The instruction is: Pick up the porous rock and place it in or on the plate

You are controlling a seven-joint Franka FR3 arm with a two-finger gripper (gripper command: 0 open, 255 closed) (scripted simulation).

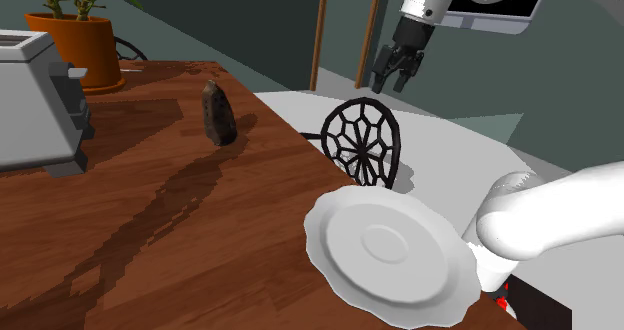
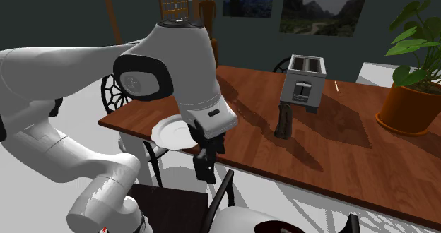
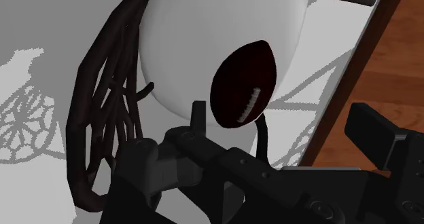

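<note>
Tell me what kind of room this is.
Probably a home dining area: a wooden table carrying a toaster and a white plate, a dark web-backed chair at its edge, framed pictures on the wall.

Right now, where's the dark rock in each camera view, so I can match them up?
Shoulder view: the rock stands upright on the table, upper middle, right of the toaster.
Second exterior view: the rock is right of centre, in front of the toaster.
Wrist view: aimed past the table's edge at a chair seat, away from the rock.
Shared landmark: the wooden table.
</note>
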